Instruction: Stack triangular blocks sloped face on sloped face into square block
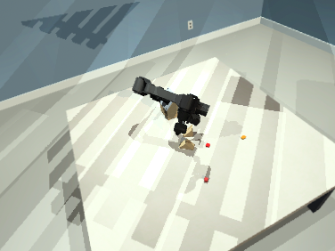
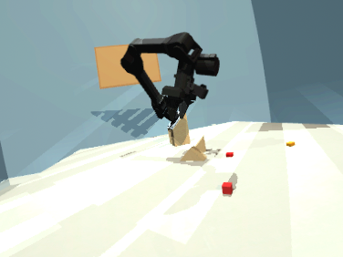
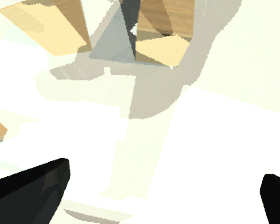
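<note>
Triangular blocks, 2 of them in pale wood, stand on the table (image 1: 129, 209) (image 2: 137, 210) below and beside the gripper (image 1: 186, 125) (image 2: 179, 107) (image 3: 166, 172) — not joined into 1 square block. The hand is released, its 2 fingers spread wide with nothing held between them. In the wrist view the fingers frame bare-looking pale surface, and the wooden pieces show beyond them: 1 at upper left (image 3: 67, 30) and 1 at upper right (image 3: 162, 50), apart from each other. A sliver of wood (image 3: 2, 131) also shows at the left edge; which piece that is, I cannot tell.

The nearer triangular block (image 1: 187, 145) (image 2: 194, 154) rests with a peak upward in the exterior view. The farther triangular block (image 1: 189, 133) (image 2: 201, 144) also rises to a point, partly hidden by the nearer one in that view. Close to the lower part of the black arm (image 1: 167, 95) (image 2: 157, 46) is a taller wooden piece (image 1: 169, 110) (image 2: 181, 132), partly covered by the arm in both outside views.

Farther out, 1 red cube (image 1: 208, 145) (image 2: 229, 154) sits near the triangular blocks, and another red cube (image 1: 206, 180) (image 2: 227, 189) lies nearer the exterior camera. A small orange-yellow object (image 1: 243, 137) (image 2: 290, 144) is well apart from the blocks. Past the table, an orange panel (image 2: 109, 68) hangs against the blue wall — the arm crosses in front of it.
</note>
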Robot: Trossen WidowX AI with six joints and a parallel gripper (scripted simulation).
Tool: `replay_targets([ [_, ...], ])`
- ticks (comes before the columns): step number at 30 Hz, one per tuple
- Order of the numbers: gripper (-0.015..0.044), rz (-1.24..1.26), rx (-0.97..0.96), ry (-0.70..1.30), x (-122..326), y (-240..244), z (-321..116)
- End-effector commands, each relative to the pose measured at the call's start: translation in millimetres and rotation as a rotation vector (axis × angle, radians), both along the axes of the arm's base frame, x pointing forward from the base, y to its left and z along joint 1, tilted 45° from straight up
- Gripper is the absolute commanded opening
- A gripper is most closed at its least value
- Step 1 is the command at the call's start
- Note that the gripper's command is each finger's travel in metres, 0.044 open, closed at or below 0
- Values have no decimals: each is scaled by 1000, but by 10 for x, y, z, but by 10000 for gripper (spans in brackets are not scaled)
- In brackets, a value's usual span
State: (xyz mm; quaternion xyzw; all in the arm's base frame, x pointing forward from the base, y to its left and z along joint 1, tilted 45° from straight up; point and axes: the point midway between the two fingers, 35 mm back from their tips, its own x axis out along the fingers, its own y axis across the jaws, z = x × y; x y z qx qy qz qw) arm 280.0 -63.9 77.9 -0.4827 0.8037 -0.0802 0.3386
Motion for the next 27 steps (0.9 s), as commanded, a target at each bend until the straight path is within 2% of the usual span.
replay_targets([
  [1, 440, -21, -5, -3, 166, 21, -176],
  [6, 440, -60, -17, 0, 478, 62, -619],
  [10, 440, -65, -19, 0, 511, 66, -684],
  [23, 440, -118, -26, -29, 156, -709, -1117],
  [27, 440, -122, -27, -31, 127, -749, -1137],
])
